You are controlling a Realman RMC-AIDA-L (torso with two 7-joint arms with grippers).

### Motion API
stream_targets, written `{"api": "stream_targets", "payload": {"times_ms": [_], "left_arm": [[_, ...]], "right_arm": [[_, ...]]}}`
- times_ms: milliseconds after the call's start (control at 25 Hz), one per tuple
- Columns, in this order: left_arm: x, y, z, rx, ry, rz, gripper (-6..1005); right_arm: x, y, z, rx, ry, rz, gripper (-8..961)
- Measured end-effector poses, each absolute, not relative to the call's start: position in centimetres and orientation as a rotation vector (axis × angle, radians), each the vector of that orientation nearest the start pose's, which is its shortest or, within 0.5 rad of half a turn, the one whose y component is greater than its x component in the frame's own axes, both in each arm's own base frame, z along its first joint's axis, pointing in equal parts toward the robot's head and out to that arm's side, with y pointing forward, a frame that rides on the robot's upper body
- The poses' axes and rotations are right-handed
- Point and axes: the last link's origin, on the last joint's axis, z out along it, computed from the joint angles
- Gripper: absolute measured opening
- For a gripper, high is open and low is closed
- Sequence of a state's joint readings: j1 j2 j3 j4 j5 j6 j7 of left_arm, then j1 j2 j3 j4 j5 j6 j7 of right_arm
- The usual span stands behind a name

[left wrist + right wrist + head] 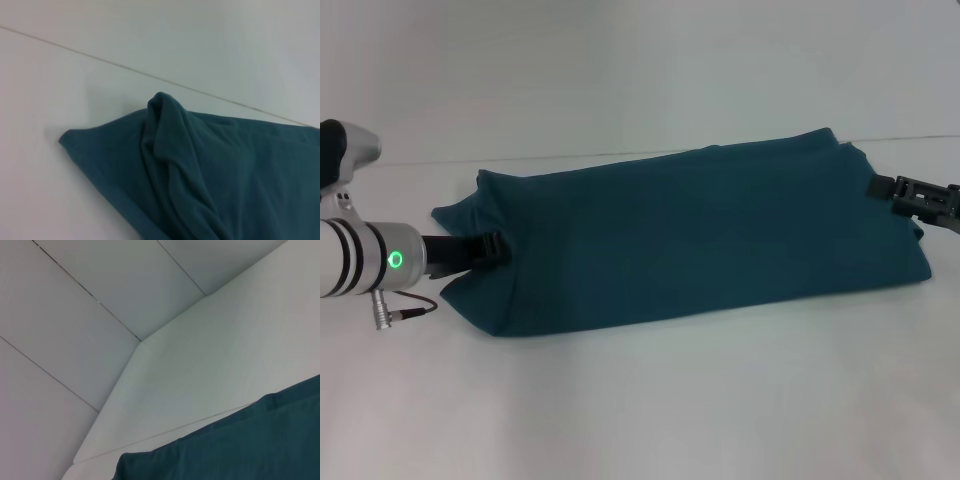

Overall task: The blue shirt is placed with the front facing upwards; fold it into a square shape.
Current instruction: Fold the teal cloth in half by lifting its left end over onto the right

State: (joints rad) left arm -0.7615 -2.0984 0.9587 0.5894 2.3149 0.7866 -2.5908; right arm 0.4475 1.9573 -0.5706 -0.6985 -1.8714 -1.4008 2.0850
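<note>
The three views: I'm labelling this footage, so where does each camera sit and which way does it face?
Head view: from the robot's head, down at the shirt on the table; left gripper and right gripper at its ends.
Left wrist view: on the left wrist, over a bunched shirt end; no fingers visible.
Right wrist view: on the right wrist, past the shirt edge; no fingers.
All share the shirt.

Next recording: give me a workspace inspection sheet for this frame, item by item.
Surface: white table, bare around the cloth.
Job's things: blue shirt folded into a long band lying across the table; no lettering showing.
Clutter: nothing seen.
Grippers: left gripper at the shirt's left end, right gripper at its right end; only the left meets the cloth.
Cables: dark cable hanging under the left arm.
Surroundings: plain white wall panels.
</note>
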Motion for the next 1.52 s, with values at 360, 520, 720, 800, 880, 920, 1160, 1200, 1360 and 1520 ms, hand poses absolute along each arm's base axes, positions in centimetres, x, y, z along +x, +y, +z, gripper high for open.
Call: {"api": "stream_targets", "payload": {"times_ms": [360, 520, 720, 800, 880, 920, 1160, 1200, 1360, 1520], "left_arm": [[-24.3, 43.3, -0.9, -1.952, -1.525, -0.421, 57], [-24.0, 43.1, -0.6, -1.968, -1.527, -0.431, 57], [-23.0, 42.5, -2.3, -2.04, -1.518, -0.417, 57], [-22.5, 42.4, -3.3, -2.077, -1.502, -0.401, 57], [-22.1, 42.4, -4.5, -2.11, -1.491, -0.366, 57], [-22.0, 42.4, -5.1, -2.123, -1.488, -0.347, 57], [-22.2, 42.3, -5.6, -2.127, -1.489, -0.325, 58], [-22.2, 42.3, -5.6, -2.128, -1.491, -0.324, 58], [-22.2, 42.3, -5.4, -2.123, -1.486, -0.33, 58], [-22.7, 42.7, -3.8, -2.065, -1.493, -0.377, 58]], "right_arm": [[32.0, 34.9, 9.1, -2.04, 1.497, 0.926, 941], [32.1, 34.9, 9.2, -2.032, 1.499, 0.933, 941], [32.0, 35.0, 9.2, -2.029, 1.498, 0.935, 941], [31.9, 35.1, 9.2, -2.027, 1.498, 0.937, 941], [31.9, 35.2, 9.2, -2.027, 1.499, 0.937, 941], [31.9, 35.2, 9.2, -2.028, 1.499, 0.938, 941], [31.9, 35.2, 9.3, -2.026, 1.502, 0.939, 941], [31.9, 35.2, 9.3, -2.023, 1.503, 0.939, 941], [32.1, 35.1, 9.4, -2.015, 1.506, 0.947, 941], [32.1, 35.0, 9.5, -2.014, 1.508, 0.948, 941]]}}
